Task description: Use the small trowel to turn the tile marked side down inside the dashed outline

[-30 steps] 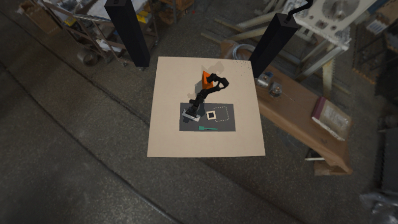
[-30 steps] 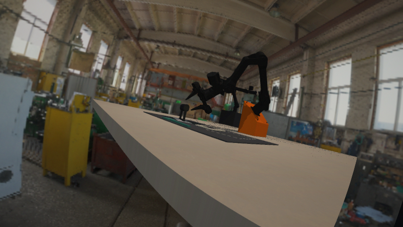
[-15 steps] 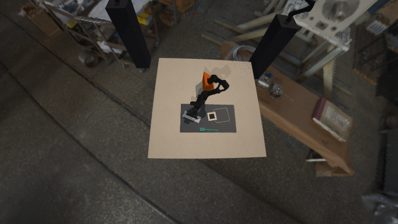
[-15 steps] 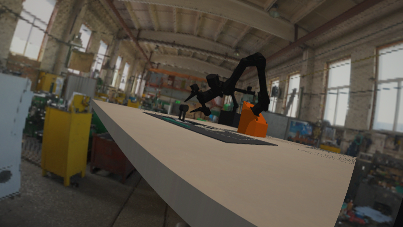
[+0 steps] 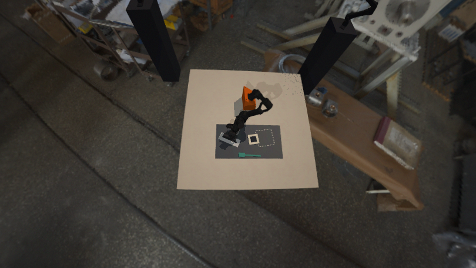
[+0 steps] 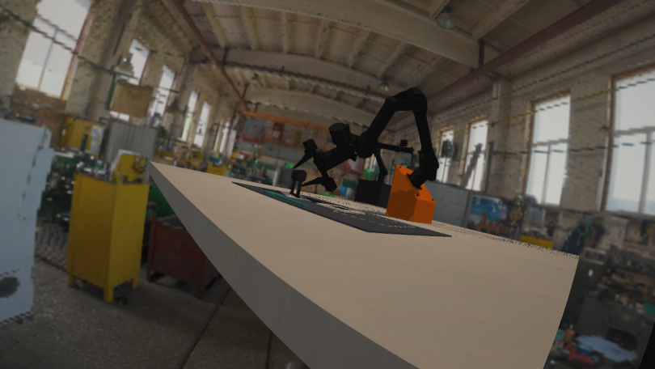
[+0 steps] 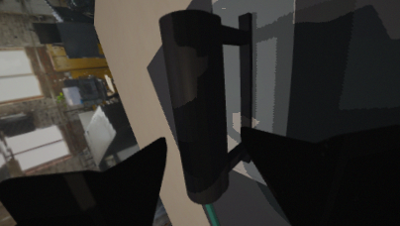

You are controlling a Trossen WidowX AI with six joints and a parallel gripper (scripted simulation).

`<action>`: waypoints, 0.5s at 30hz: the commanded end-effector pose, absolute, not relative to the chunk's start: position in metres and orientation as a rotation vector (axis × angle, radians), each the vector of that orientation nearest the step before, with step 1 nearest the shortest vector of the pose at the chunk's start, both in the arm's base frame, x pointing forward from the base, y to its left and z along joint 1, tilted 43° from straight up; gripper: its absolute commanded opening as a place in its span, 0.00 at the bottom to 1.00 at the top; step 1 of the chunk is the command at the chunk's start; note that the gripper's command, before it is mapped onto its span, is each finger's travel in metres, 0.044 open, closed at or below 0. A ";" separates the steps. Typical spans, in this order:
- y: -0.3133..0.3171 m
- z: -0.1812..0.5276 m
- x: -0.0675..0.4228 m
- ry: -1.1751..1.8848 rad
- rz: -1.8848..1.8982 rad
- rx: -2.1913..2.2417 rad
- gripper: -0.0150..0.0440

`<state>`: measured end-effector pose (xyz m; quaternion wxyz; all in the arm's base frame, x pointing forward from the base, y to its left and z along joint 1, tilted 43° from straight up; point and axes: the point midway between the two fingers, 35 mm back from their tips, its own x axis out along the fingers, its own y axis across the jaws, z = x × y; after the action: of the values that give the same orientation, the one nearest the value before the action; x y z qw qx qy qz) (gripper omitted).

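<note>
The trowel has a grey blade lying flat on the left end of the dark mat, with a black cylinder handle held above it. My gripper is open. Its fingers reach to either side of the handle with gaps showing. The cream tile lies with its black square mark up, overlapping the left edge of the dashed outline.
A teal flat tool lies on the mat's front edge. The arm's orange base stands behind the mat on the tan table. Two black posts rise past the table's back corners.
</note>
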<state>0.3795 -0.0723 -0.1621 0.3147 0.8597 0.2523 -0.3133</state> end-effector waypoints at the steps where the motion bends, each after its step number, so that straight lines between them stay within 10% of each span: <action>1: -0.072 -0.165 0.385 0.655 -0.824 2.268 0.76; 15: -0.067 -0.179 0.397 0.654 -0.822 2.269 0.72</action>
<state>0.3944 -0.0655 -0.1785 0.3145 0.8600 0.2526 -0.3126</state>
